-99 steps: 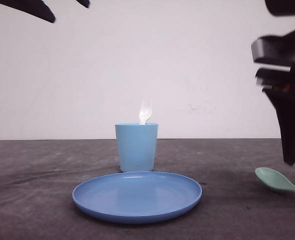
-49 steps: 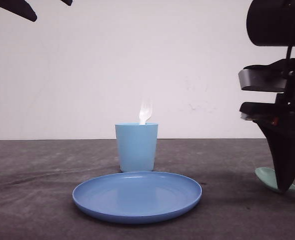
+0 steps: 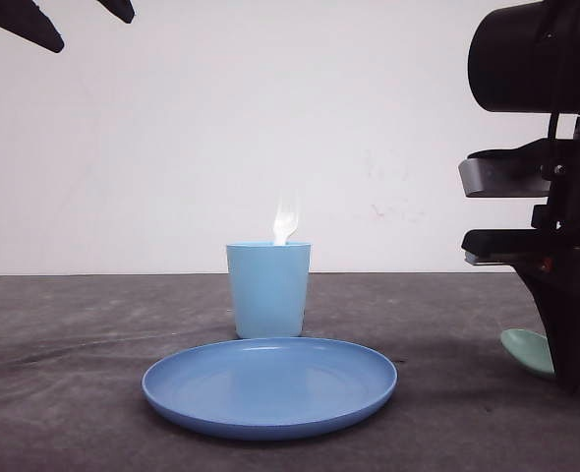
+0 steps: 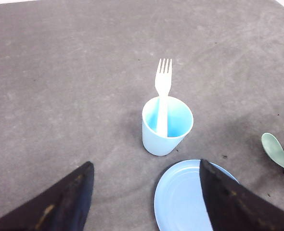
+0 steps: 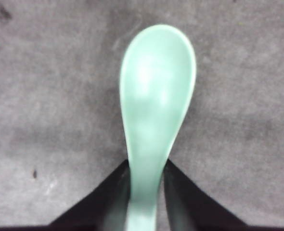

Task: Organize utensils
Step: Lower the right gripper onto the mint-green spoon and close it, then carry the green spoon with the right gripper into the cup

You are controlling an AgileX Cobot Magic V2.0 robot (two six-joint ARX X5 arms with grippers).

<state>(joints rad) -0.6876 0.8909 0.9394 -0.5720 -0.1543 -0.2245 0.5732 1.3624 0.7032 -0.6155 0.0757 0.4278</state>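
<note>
Left gripper [image 4: 144,202] raised high at 10 o'clock, fingers spread wide, holding nothing. At centre: light blue plastic cup [image 3: 267,290] with white four-tined plastic fork [image 4: 162,94] standing upright inside, tines up; round blue plate [image 3: 269,385] bare, just in front. At 4 o'clock: right gripper [image 5: 147,192] down on the table, fingers pinching pale mint-green oval-bowled spoon [image 5: 156,103] by its neck

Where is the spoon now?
In the front view the spoon lies on the table at the far right, right of the plate, its handle between the right hand's fingers.
</note>
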